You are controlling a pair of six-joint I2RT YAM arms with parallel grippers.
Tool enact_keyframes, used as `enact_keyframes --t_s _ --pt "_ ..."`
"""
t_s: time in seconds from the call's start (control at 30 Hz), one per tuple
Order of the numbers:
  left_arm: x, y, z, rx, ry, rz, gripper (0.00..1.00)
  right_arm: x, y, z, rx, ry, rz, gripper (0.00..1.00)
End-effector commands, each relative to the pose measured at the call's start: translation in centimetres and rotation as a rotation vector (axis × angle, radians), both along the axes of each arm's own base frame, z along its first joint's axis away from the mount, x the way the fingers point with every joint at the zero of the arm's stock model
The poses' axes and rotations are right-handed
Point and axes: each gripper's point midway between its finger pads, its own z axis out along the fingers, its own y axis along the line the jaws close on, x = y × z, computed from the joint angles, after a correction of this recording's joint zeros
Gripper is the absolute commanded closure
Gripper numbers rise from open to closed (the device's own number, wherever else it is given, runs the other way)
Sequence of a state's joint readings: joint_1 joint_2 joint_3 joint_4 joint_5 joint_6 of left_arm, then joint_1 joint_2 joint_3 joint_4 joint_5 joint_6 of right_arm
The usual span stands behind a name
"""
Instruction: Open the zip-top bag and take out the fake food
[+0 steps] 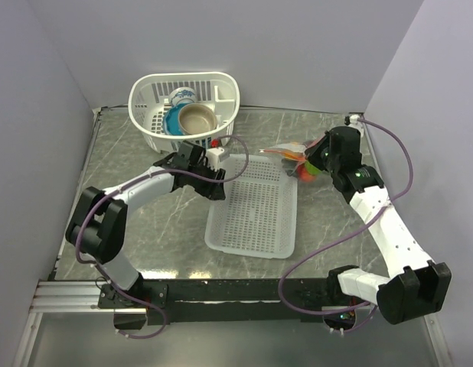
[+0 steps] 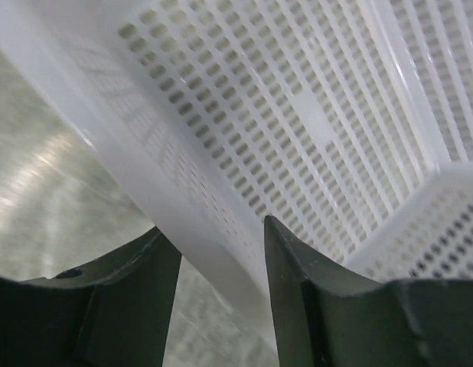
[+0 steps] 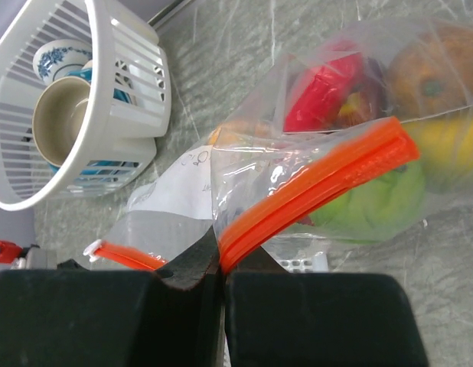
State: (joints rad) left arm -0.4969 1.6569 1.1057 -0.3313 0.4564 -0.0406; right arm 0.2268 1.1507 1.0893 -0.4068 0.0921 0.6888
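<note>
The zip-top bag (image 3: pixel 328 145), clear with an orange zip strip (image 3: pixel 321 183), is held up over the table near the tray's far right corner. My right gripper (image 3: pixel 221 256) is shut on one end of that strip (image 1: pixel 313 159). Through the plastic the fake food shows: a green lime (image 3: pixel 370 206), a red piece (image 3: pixel 321 99), a yellow fruit (image 3: pixel 451 145) and an orange one (image 3: pixel 435 76). A second stretch of orange strip (image 3: pixel 129 256) shows lower left. My left gripper (image 2: pixel 213 229) stands open astride the left wall of the flat white mesh tray (image 2: pixel 313 115), at its far left corner (image 1: pixel 217 187).
The flat mesh tray (image 1: pixel 252 229) lies mid-table between the arms. A deep white basket (image 1: pixel 148 95) at the back holds a blue bowl (image 1: pixel 175 122) and a beige bowl (image 1: pixel 197 118); it also shows in the right wrist view (image 3: pixel 125 130). Grey walls close in on three sides.
</note>
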Motion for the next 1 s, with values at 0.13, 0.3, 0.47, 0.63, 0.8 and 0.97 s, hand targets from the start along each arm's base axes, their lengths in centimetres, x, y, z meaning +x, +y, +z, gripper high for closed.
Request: enact_keyframes --t_s 0.13,0.3,0.47,0.63,0.8,0.97 --pt "-7.0 0.8 2.2 -0.072 0.083 -0.122 0.35 0.4 2.1 1.2 0.055 -0.046 0.054 1.00" --pt "-8.1 1.3 4.5 -0.089 0.013 -0.181 0.03 0.2 2.2 3.5 0.010 -0.094 0.058 1.00" --pt "-3.3 4.4 11.2 -0.056 -0.210 -0.051 0.03 -0.7 2.2 11.7 -0.044 -0.255 0.038 1.00" --pt "-0.4 10.5 22.6 -0.139 -0.456 0.130 0.03 -2.2 4.6 20.1 -0.061 -0.397 0.079 1.00" --pt "-1.3 17.5 26.9 -0.106 -0.583 0.273 0.03 -4.4 10.8 24.7 0.005 -0.487 0.234 1.00" --pt "-3.8 24.0 27.1 -0.021 -0.602 0.387 0.04 -5.1 20.1 24.3 0.048 -0.468 0.440 1.00"
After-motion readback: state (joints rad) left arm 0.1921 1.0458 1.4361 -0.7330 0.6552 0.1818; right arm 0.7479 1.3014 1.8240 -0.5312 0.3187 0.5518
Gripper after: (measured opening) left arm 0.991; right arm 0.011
